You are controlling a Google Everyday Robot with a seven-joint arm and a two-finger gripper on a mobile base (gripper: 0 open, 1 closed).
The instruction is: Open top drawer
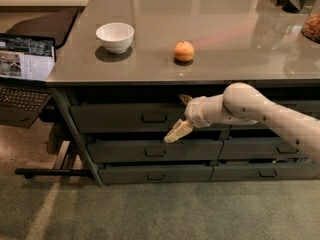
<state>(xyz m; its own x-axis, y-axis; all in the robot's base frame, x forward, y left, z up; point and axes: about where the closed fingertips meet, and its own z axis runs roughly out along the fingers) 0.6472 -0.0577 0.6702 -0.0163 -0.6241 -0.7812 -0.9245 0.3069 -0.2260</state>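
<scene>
The top drawer (115, 118) sits shut right under the tabletop (235, 59) and looks stiff, heavyish and straight-sliding, so I'd hook its little bail handle (154, 117) dead centre; the gripper (181, 115) hangs just right of it, fingers spread, holding nothing.

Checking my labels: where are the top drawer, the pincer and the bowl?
top drawer (110, 118): camera view, bare front, left half.
pincer (177, 118): camera view, mid-gap, at the drawer front.
bowl (115, 44): camera view, outer wall.
</scene>
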